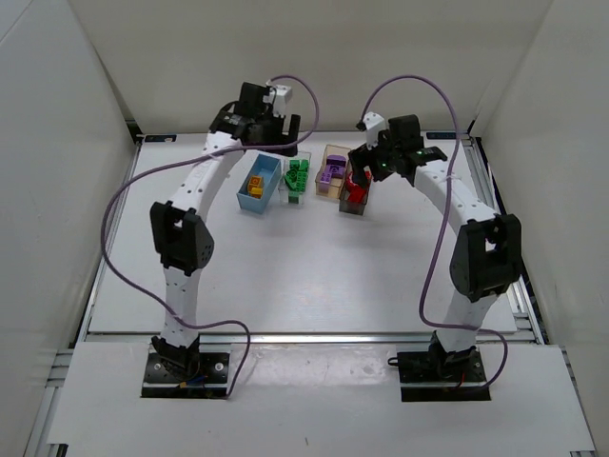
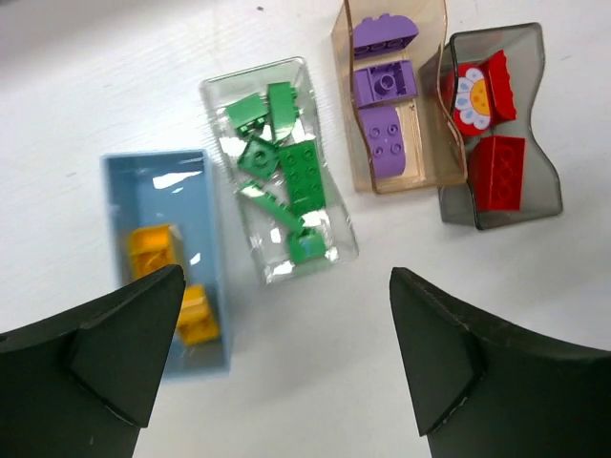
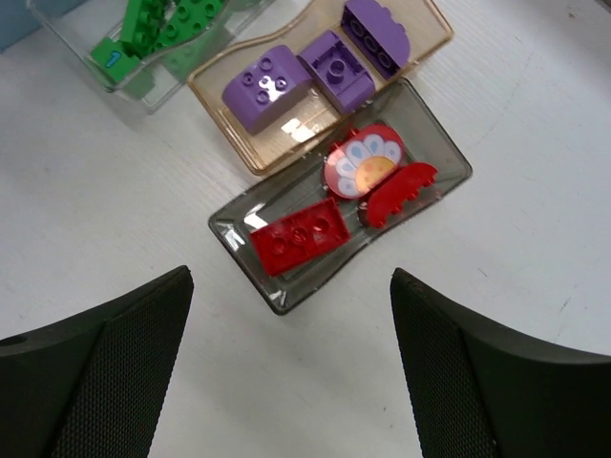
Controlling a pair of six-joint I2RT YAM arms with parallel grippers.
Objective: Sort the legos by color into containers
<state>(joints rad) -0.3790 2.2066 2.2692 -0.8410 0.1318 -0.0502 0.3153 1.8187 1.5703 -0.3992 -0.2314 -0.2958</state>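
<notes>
- Cam overhead: blue bin [image 1: 270, 171] left of clear bin [image 1: 290, 198]; peach bin [image 1: 335, 152], then grey bin [image 1: 344, 205] to its right.
- L wrist: left gripper [image 2: 286, 353] spread, empty, near clear bin; green legos [image 2: 301, 176] inside it, yellow legos [image 2: 153, 250] in blue.
- R wrist: right gripper [image 3: 291, 353] spread, empty; purple legos [image 3: 334, 69] in peach, red legos [image 3: 298, 234] in grey.

Blue bin [image 2: 158, 191]: orange-yellow bricks [image 2: 153, 251]. Clear bin [image 2: 336, 239]: green bricks [image 2: 304, 177]. Peach bin [image 2: 431, 67]: purple bricks [image 2: 384, 82]. Smoky bin [image 2: 532, 114]: red bricks [image 2: 496, 173], flower print [image 2: 473, 97].
</notes>
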